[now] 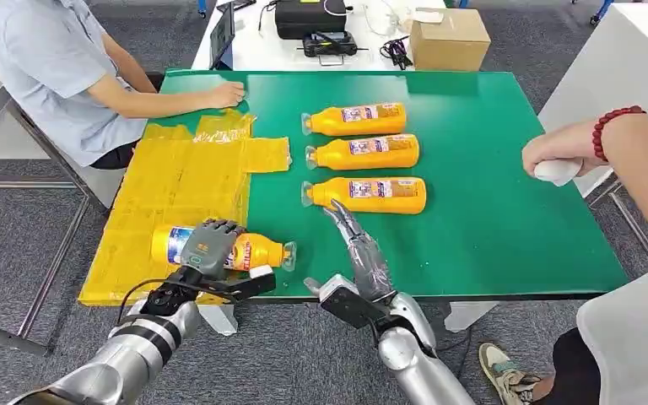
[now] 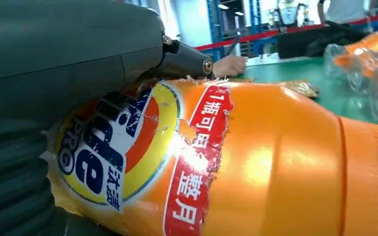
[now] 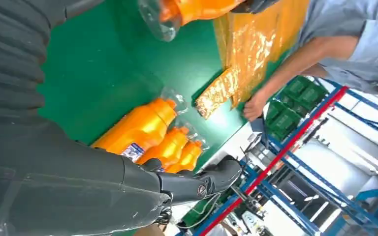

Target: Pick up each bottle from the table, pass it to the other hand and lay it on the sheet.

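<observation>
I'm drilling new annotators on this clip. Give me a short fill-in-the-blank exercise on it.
1. The left hand grips a bottle lying on the ____ sheet.
2. ____ more bottles lie in a row on the green table.
3. The right hand holds ____.

Missing words: yellow; three; nothing

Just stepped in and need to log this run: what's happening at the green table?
The left robot hand grips an orange bottle lying on the yellow sheet at the table's near left. The right robot hand is empty, fingers stretched toward the nearest of three more bottles lying in a row on the green table. One seated person rests a hand at the sheet's far edge; another person's hand holds a white thing over the right side.
</observation>
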Robot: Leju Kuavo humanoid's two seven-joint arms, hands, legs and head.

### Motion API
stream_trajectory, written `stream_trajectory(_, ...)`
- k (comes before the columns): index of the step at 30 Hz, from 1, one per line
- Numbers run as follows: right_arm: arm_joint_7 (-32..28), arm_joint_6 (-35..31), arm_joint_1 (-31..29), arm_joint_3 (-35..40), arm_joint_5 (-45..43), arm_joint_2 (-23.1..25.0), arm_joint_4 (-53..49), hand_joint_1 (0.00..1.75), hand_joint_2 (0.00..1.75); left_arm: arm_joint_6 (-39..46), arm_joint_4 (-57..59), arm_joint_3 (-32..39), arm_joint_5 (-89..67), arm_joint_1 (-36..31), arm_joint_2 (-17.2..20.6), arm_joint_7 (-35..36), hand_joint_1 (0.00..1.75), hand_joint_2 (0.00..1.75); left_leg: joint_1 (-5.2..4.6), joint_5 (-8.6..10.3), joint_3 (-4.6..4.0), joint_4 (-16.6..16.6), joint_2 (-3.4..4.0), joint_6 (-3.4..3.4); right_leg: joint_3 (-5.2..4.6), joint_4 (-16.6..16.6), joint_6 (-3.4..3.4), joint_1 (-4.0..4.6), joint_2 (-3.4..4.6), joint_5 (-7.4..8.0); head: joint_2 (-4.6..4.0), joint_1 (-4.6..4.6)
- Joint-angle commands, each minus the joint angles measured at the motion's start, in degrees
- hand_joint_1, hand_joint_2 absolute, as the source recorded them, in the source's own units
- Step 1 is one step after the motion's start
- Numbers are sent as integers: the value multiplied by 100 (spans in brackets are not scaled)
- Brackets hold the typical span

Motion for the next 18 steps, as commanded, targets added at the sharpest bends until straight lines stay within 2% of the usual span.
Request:
stream_trajectory(1, -83, 16, -336, 22, -66, 56, 601, 0, 175, -241, 816, -398, 26, 31, 220, 282, 0, 175, 2, -4, 32, -13, 39, -9, 19, -11, -15, 3, 37, 7, 0, 0)
stream_trajectory(5, -83, 9, -321, 2, -95, 40, 591, 0, 175, -695, 898, -376, 79, -46, 177, 409, 0, 175, 2, -1, 36, -8, 23, -8, 26, -8, -13, 4, 22, 4, 0, 0)
stream_trajectory(12, -46, 57, -356, -99, -150, 34, 599, 0, 175, -2172, 986, -139, 564, -107, 137, 549, 0, 175, 0, 2, 68, -16, 32, -13, 54, -12, -17, 2, 30, 8, 0, 0)
stream_trajectory(18, -35, 56, -336, -131, -170, -6, 590, 0, 175, -2531, 1019, 71, 895, -96, 119, 729, 0, 175, -4, -6, 91, -20, 30, -17, 77, -9, -13, -2, 27, 2, 0, 0)
